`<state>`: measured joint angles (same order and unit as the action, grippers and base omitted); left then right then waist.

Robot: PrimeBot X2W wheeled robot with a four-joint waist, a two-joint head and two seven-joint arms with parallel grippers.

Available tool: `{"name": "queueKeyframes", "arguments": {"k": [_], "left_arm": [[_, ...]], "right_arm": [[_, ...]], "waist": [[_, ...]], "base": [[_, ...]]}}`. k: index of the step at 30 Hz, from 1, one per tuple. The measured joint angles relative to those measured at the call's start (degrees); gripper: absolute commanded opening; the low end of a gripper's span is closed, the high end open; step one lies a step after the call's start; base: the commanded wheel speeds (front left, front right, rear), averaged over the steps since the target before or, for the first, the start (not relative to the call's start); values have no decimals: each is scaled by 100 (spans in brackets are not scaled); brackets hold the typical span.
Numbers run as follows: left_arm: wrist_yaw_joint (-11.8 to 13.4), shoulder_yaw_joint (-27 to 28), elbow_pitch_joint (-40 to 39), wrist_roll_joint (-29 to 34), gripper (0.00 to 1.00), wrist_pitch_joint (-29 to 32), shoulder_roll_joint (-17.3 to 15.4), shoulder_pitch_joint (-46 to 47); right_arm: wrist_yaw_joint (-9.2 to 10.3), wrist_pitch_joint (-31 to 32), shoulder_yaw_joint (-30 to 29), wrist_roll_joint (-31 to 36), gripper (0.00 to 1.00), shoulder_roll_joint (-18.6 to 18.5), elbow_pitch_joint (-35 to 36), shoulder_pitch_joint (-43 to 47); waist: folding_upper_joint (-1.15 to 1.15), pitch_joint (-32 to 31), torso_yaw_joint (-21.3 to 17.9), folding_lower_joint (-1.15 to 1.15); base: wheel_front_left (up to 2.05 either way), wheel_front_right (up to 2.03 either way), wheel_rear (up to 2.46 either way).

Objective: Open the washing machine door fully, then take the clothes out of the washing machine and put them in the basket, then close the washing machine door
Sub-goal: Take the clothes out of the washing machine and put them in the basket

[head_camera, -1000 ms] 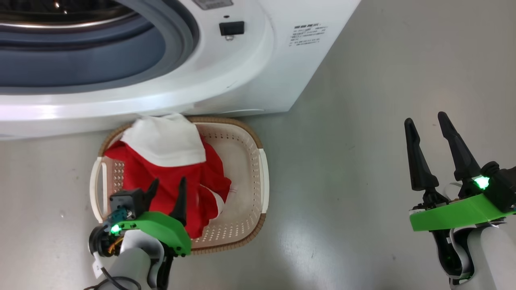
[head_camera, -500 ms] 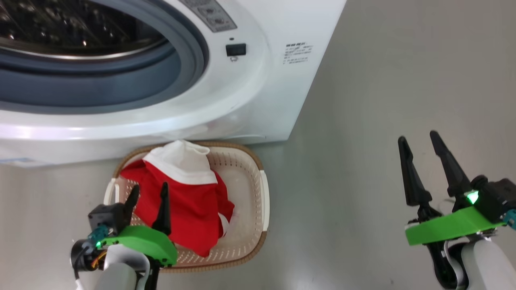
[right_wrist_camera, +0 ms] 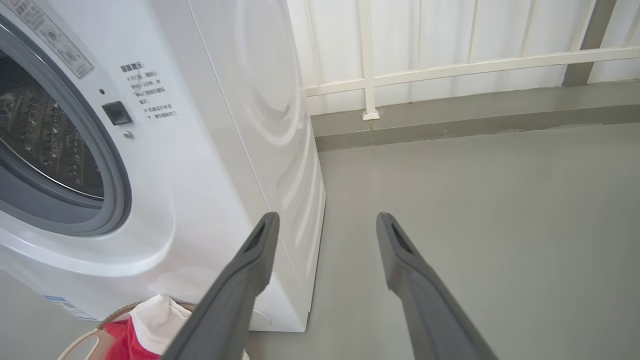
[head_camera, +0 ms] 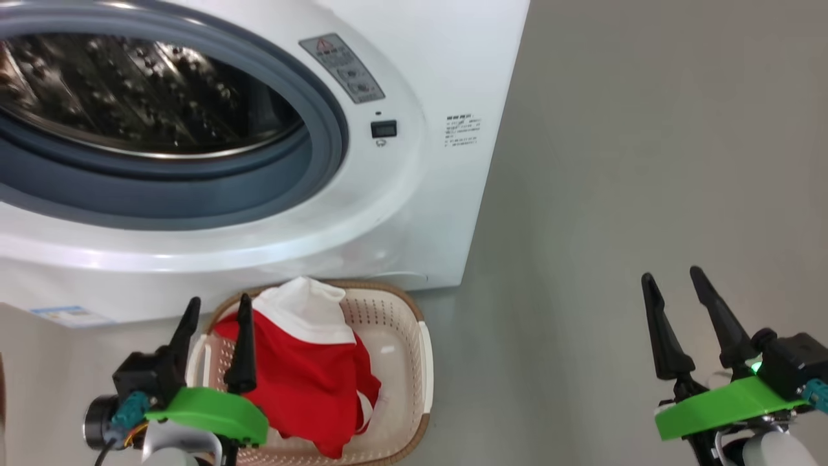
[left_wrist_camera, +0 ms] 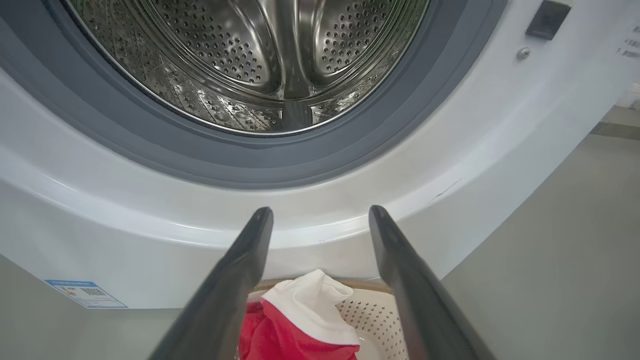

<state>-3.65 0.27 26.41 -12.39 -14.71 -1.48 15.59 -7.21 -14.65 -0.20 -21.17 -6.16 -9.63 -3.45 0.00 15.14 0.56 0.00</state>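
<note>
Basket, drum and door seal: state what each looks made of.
Basket: likely moulded plastic, matte cream, with regular punched holes. Its brown rim looks woven, possibly imitation. Drum: steel by its look, mirror-bright and perforated. Door seal: probably rubber, dull grey-blue, without glare.

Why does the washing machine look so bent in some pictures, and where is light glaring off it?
Left wrist view: the wide-angle lens bows the washing machine into a curve, and the steel drum sparkles with reflections. Head view: a pale glare band runs along the white front below the opening. Right wrist view: rippled reflections on the side panel.
</note>
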Motion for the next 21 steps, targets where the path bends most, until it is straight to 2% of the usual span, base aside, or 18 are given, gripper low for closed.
{"name": "queueKeyframes", "arguments": {"k": [10,21], "left_arm": [[-42,71,-881,256,100,0,-10,-719],[15,212,-1581,383,100,0,-52,-1449]], "right_arm": [[0,1,-155,1,100,53,-8,482],[0,0,-264,1,100,53,27,792]], "waist": [[0,-550,12,0],[0,-874,33,0]], "base": [[0,0,0],[0,0,0]]}}
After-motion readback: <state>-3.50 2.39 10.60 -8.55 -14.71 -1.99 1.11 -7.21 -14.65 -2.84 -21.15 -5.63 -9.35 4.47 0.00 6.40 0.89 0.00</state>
